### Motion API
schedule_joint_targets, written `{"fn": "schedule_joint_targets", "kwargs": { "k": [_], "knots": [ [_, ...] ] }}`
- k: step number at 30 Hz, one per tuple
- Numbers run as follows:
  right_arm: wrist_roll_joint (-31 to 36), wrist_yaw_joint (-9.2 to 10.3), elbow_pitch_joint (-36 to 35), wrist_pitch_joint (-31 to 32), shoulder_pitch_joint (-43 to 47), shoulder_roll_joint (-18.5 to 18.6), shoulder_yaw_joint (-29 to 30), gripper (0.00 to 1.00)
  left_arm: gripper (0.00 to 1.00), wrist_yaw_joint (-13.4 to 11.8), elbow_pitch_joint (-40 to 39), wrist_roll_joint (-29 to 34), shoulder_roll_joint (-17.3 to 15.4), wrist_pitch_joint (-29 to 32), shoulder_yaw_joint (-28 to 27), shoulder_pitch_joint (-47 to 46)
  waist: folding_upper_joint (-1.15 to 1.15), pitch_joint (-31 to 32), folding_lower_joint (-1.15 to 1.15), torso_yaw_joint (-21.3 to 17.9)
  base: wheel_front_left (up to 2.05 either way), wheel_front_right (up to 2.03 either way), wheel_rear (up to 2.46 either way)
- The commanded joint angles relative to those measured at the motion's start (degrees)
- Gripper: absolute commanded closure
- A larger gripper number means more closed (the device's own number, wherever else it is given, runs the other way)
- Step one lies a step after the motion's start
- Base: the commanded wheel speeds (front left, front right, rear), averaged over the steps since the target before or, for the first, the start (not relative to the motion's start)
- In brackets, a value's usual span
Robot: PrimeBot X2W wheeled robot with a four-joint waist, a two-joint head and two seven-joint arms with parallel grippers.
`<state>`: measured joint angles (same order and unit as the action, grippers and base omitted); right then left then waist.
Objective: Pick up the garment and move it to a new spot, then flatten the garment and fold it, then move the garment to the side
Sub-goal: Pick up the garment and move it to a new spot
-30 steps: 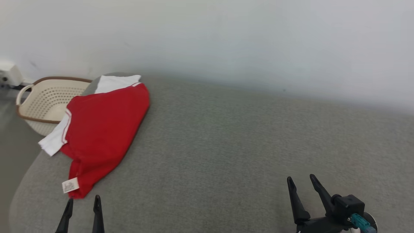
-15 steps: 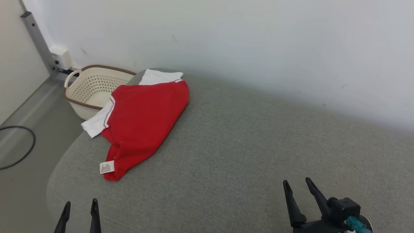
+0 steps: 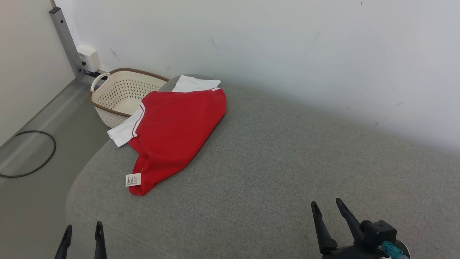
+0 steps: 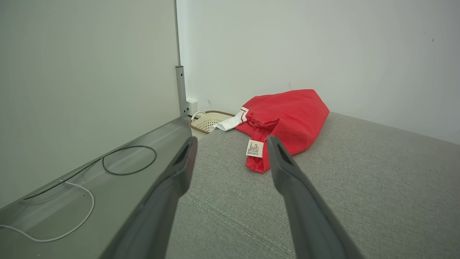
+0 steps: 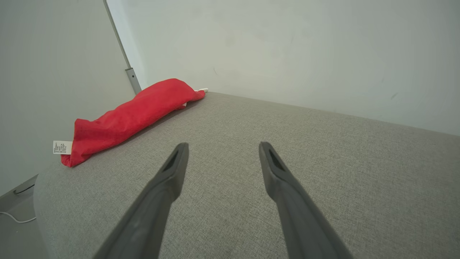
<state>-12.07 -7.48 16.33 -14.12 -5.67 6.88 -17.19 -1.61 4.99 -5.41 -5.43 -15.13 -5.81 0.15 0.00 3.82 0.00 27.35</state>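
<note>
Holds left gripper (image 3: 83, 226) and right gripper (image 3: 326, 202) spread wide and empty along the near edge of the grey cushion (image 3: 269, 162), well apart from the crumpled red-and-white garment (image 3: 176, 129) at its far left corner beside the basket (image 3: 118, 93), with the folding still to be done.

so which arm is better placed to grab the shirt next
Left, probably. The left gripper is open and sits on the shirt's side of the cushion, with the tagged corner just ahead of it. The right gripper is open too, but far across the cushion.
</note>
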Motion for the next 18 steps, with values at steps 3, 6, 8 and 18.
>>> {"fn": "schedule_joint_targets", "kwargs": {
  "k": [3,6,8,18],
  "knots": [
    [-0.1,-0.02,0.4,-0.4,-0.3,0.2,0.0,0.0,0.0,-0.1,-0.2,-0.1,-0.3,-0.1,-0.2,0.8,0.0,-0.1,0.0,0.1,0.0,0.0,0.0],
    [-0.2,-0.02,0.5,-0.5,-0.6,0.1,-0.3,0.0,0.0,0.1,-1.2,-0.7,-0.1,-0.1,-0.4,0.2,0.0,-0.1,0.0,-0.2,0.0,0.0,0.0],
    [-0.3,-0.02,0.5,-0.5,-0.8,0.1,-0.6,0.0,0.0,0.1,-2.1,-0.9,0.2,-0.1,-0.3,-0.3,0.0,-0.2,0.0,-0.7,0.0,0.0,0.0],
    [1.4,-0.01,0.0,-0.3,-3.1,-0.1,-0.8,0.0,0.0,3.0,-3.3,-3.4,-1.7,-0.1,-0.9,-11.9,0.0,-2.9,0.0,-7.4,0.0,0.0,0.0]
  ]
}}
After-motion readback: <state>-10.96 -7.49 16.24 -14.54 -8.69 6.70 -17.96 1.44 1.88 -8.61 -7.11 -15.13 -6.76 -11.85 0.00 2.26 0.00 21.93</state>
